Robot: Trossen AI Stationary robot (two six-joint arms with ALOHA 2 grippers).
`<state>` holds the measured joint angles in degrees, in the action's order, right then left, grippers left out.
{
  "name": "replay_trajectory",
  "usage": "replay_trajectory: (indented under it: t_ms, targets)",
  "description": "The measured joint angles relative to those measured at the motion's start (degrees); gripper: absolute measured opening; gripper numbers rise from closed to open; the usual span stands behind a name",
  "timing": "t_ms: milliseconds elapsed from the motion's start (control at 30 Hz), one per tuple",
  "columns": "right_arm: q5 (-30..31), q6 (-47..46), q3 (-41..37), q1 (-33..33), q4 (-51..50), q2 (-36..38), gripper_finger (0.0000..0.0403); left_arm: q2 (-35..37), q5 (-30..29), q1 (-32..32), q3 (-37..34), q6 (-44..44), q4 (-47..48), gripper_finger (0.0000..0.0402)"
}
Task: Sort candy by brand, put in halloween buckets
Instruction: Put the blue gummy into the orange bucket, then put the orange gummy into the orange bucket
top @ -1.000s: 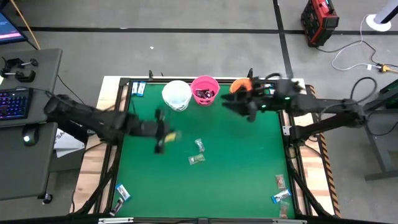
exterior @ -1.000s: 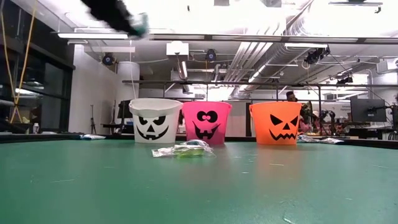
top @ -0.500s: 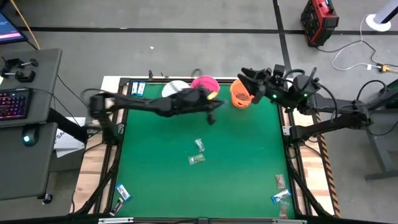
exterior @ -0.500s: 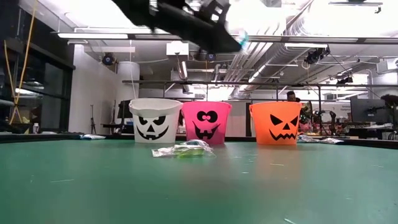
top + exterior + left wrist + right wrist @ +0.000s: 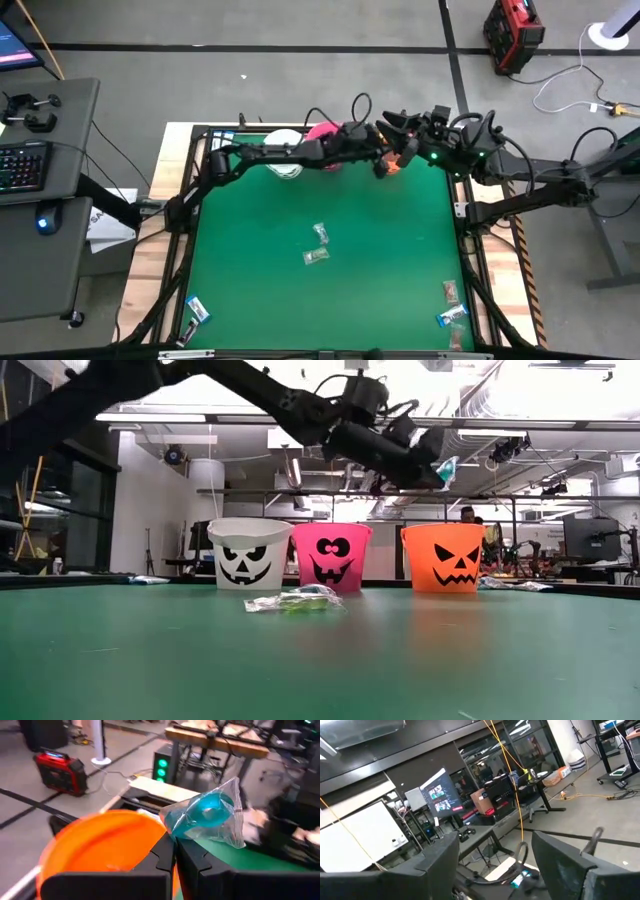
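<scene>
**Blue candy poised at the orange bucket's rim**

On the left, the white bucket (image 5: 249,554) sits smooth and round with its black grin, the pink bucket (image 5: 331,557) touching beside it. Loose crinkly sweets (image 5: 318,245) lie mid-table (image 5: 260,300) on green felt. The left pincer (image 5: 175,851), reached across, pinches a clear, glossy wrapper holding a blue candy (image 5: 207,815), jaws narrow on its corner. The orange bucket (image 5: 102,847) lies just below and slightly left of it in the left wrist view, so a small shift that way should centre the drop. On the right, the right pincer (image 5: 495,865) waits spread wide just beyond the orange bucket, seemingly holding nothing.
</scene>
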<state>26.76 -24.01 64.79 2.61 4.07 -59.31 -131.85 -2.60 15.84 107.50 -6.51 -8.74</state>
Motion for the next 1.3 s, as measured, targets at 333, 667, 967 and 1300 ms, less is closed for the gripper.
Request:
replay_trajectory:
  t_ms: [333, 667, 967, 1300]
  targets:
    - [-0.01, 0.21, 0.00, 0.02, 0.01, 0.00, 0.0243, -2.45, 0.29, 3.46, 4.09, -1.52, 6.01, 0.0120]
    - [0.20, 1.57, 0.00, 0.02, 0.01, 0.02, 0.0243, 0.71, 13.79, 3.86, 4.12, -9.54, 13.04, 0.0215]
    - [-0.86, 1.49, 0.00, 0.02, -10.12, 3.99, 0.0243, 15.48, 20.62, 8.02, 2.96, -0.90, 43.23, 0.0202]
    - [-13.69, -13.63, 0.02, -0.55, -35.59, 4.17, 0.0243, 47.20, 19.65, 6.55, -24.88, -5.14, 34.29, 0.0198]
